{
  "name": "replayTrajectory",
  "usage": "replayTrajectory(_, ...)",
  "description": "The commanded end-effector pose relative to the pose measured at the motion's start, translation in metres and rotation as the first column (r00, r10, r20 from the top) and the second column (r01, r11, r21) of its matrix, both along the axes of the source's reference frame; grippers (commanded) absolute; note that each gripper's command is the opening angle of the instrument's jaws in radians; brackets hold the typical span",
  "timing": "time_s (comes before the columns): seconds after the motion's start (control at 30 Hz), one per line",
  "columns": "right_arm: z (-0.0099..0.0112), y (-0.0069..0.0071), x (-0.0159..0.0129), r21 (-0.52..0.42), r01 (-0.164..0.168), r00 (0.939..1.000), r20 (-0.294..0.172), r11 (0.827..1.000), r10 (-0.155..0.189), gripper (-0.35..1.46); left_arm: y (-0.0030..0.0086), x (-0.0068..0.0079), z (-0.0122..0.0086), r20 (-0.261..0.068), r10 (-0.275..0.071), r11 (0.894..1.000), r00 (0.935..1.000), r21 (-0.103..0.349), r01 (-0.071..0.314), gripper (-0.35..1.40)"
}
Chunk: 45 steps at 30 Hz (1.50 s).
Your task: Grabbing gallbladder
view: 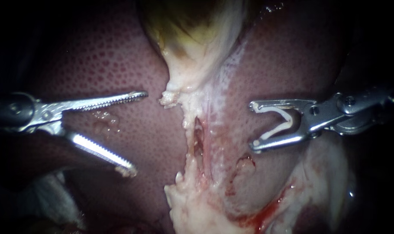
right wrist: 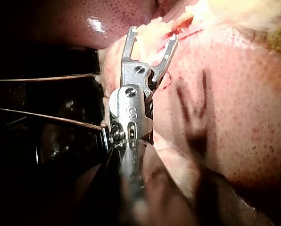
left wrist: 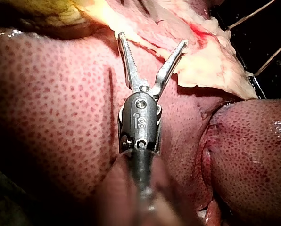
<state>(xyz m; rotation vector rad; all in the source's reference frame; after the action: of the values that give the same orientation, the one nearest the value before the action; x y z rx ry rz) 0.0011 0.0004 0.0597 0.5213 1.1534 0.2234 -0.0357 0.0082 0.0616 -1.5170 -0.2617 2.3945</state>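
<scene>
The gallbladder point(view: 192, 39) hangs at the top centre, yellow-green with a pale neck narrowing to a ragged white strand point(view: 192, 130) that runs down over the liver point(view: 119, 65). My left instrument point(view: 134, 130) comes in from the left with toothed jaws open wide, short of the strand and touching nothing. My right instrument point(view: 253, 125) comes in from the right, its jaws open with a white clip point(view: 277, 125) seated between them, just right of the strand. In the left wrist view the open jaws point(left wrist: 152, 44) point at pale tissue point(left wrist: 202, 61).
Red speckled liver fills both sides of the endoscope view. Pale fatty tissue with a smear of blood point(view: 266, 212) lies at the bottom centre and right. A second liver lobe point(left wrist: 253, 155) bulges beside my left instrument. Thin wires point(right wrist: 46, 77) cross the dark space beside my right instrument.
</scene>
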Motion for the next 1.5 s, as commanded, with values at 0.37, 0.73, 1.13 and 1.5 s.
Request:
replayTrajectory(0.37,0.0000,0.0000,-0.0001,0.000,0.000,1.0000,0.000,1.000,0.000,0.59,0.0010,0.0002,0.0013,-0.004,-0.007,1.000,1.0000,0.002,0.007,1.06)
replayTrajectory(0.73,0.0000,0.0000,0.0000,0.000,0.000,1.0000,0.000,1.000,0.000,0.59,0.0044,-0.0016,0.0049,-0.006,-0.139,0.963,0.9903,0.234,0.136,0.77)
replayTrajectory(1.13,0.0000,0.0000,-0.0001,0.000,0.000,1.0000,0.000,1.000,0.000,0.59,0.0067,-0.0020,0.0080,-0.020,-0.189,0.936,0.9817,0.299,0.186,0.10)
replayTrajectory(1.5,0.0000,0.0000,0.0000,0.000,0.000,1.0000,0.000,1.000,0.000,0.59,0.0058,-0.0008,0.0099,-0.052,-0.190,0.933,0.9804,0.302,0.197,-0.35)
